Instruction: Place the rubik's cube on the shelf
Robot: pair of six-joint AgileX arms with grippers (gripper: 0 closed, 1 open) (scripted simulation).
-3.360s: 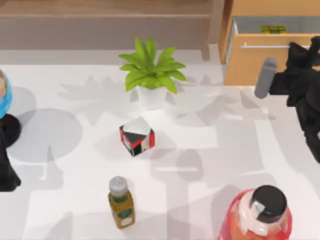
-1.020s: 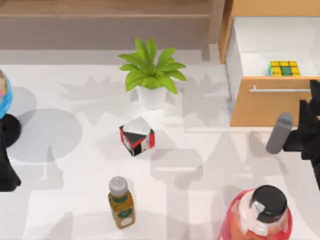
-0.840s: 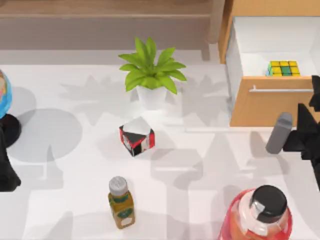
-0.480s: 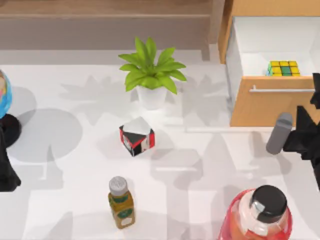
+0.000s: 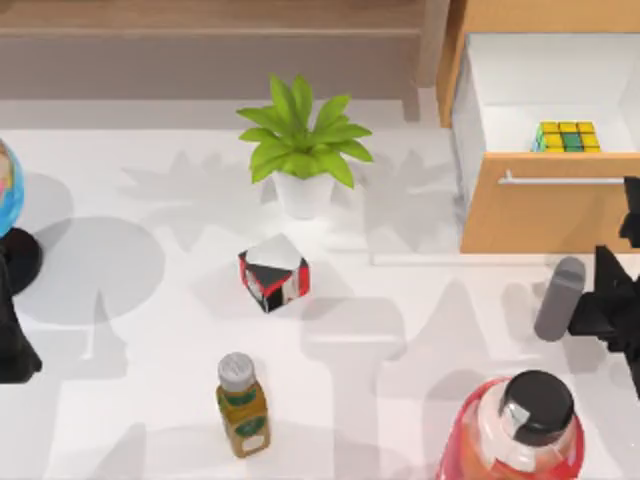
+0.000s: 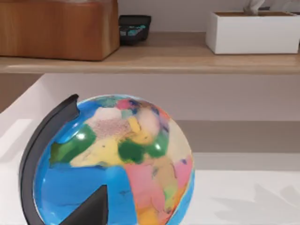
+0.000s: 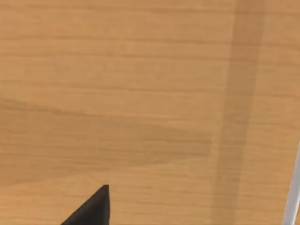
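The rubik's cube sits inside the open drawer of the light wooden drawer unit, at the back right of the bench. It lies at the front of the drawer, near the middle, just behind the drawer front with the silver bar handle. Its top shows yellow and green squares.

The shelf runs along the back of the bench, from the left side up to the drawer unit. It is well apart from the cube.

The right gripper is at the right edge of the bench, just in front of the drawer front and not touching it. The arm is black, with a grey round part sticking out to its left. It is not possible to tell how the jaws stand. The right wrist view looks close at the wooden drawer front.

The left arm is parked at the left edge of the bench, beside a globe.

The bench is white and smooth, with soft grey shadows on it. On it stand one green plant in a white pot, one red, black and white cube, one small brown bottle with a grey cap and one big red bottle with a black cap. There is one globe and one rubik's cube.
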